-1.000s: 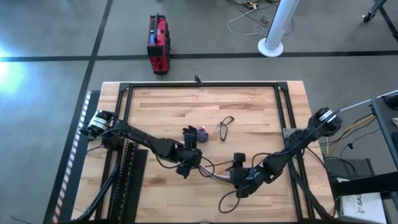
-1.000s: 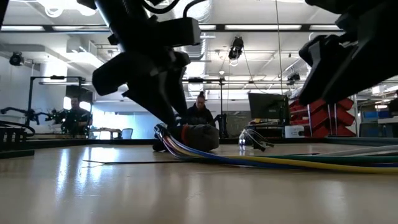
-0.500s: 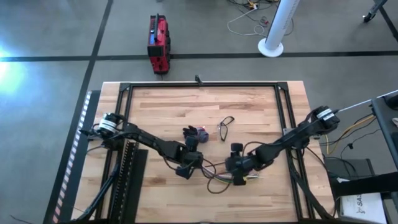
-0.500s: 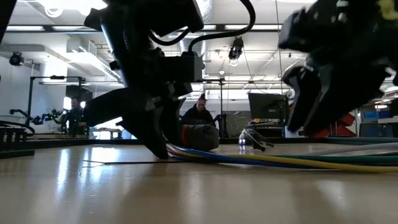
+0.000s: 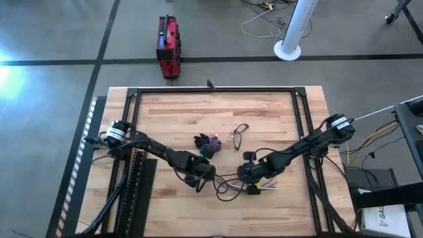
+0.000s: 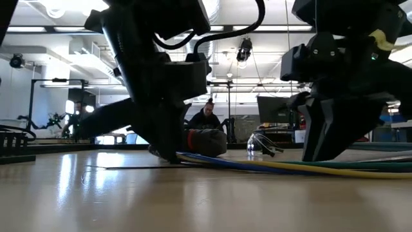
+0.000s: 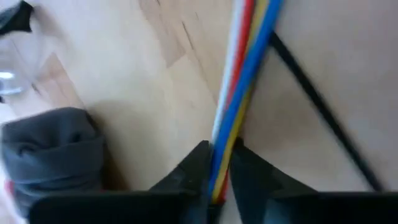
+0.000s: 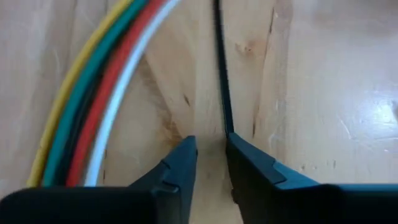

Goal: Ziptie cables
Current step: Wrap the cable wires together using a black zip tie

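Pinching the bundle of thin flexible wires in blue, yellow, red and white (image 7: 239, 87), the left gripper (image 7: 214, 168) has its jaws clenched on the cables near the table's middle. The right gripper (image 8: 210, 152) sits low on the wood with its jaws nearly closed around the end of the very thin dark plastic strap (image 8: 221, 81), the ziptie, just beside the cables' curve. My guess is the strap could slip free, being so slim and flat against the boards, or the fingertips could scrape wood and miss it. The pale butcher-block tabletop (image 5: 264, 112) also carries a bundled pair of grey-and-red work gloves. Beyond it, a seated person (image 6: 207, 117) shows in a bright workshop.
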